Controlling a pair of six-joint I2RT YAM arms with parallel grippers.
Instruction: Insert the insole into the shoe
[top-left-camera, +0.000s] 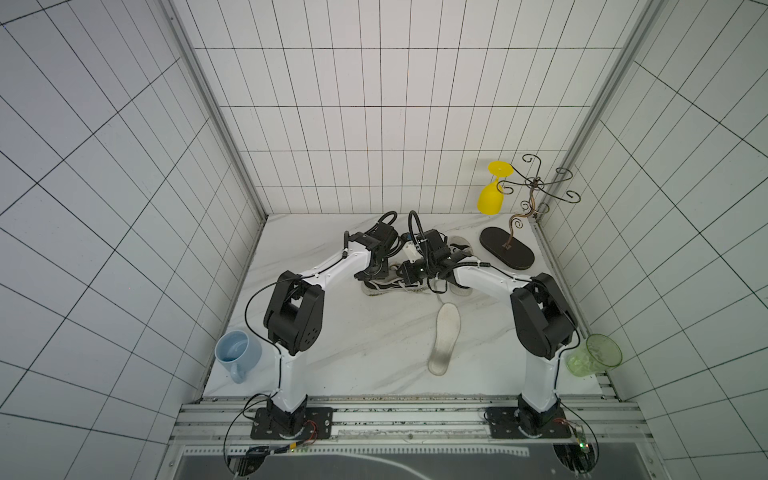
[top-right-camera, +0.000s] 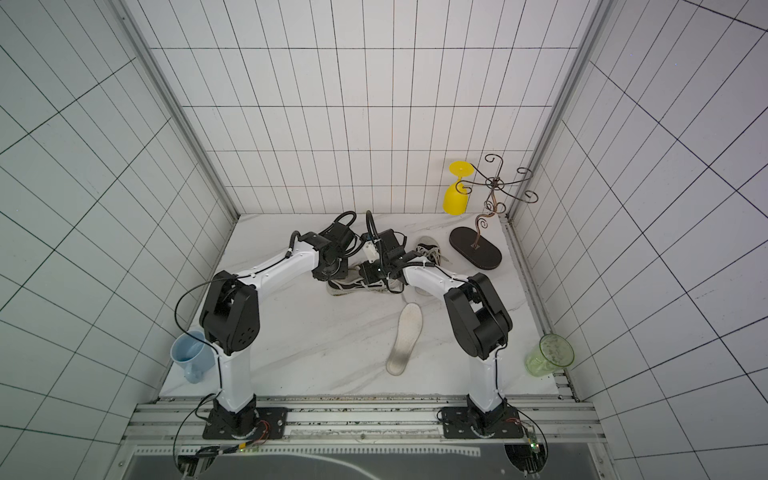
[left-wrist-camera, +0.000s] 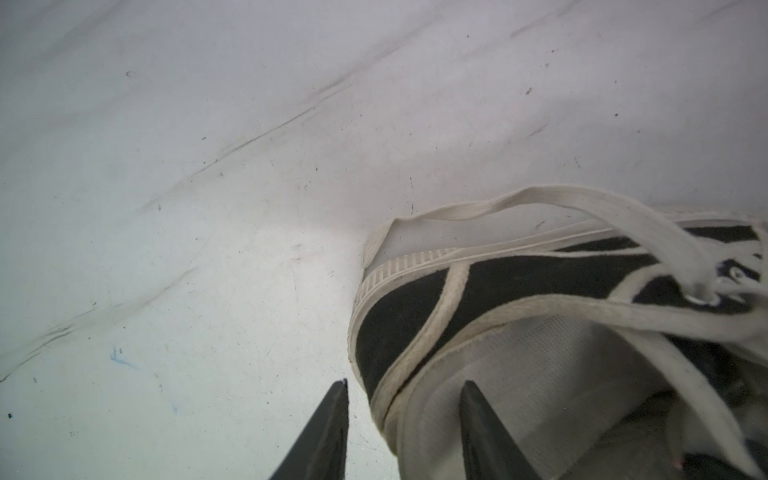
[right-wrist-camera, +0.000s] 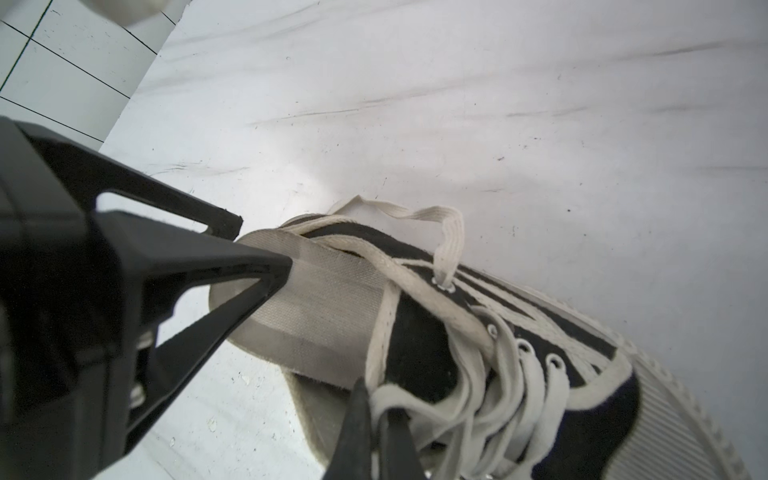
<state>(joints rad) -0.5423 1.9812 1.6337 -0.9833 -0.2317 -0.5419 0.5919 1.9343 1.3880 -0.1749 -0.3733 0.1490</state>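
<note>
While one insole (top-left-camera: 444, 338) lies near two shoes (top-left-camera: 386, 287) (top-left-camera: 460, 245), left hand (left-wrist-camera: 405, 381) straddles a heel (left-wrist-camera: 399, 332), parted; right hand (right-wrist-camera: 376, 399) shut.

Shoe (left-wrist-camera: 498, 291): matt black cloth, ribbed white rubber rim, woven lining. Insole (top-left-camera: 444, 338): matt off-white. Table (left-wrist-camera: 208, 208): smooth, marbled.

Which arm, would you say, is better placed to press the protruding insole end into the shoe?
Left. The left gripper is open right at the insole end sticking out of the shoe; the right gripper is shut on the laces, likely steadying the shoe.
</note>
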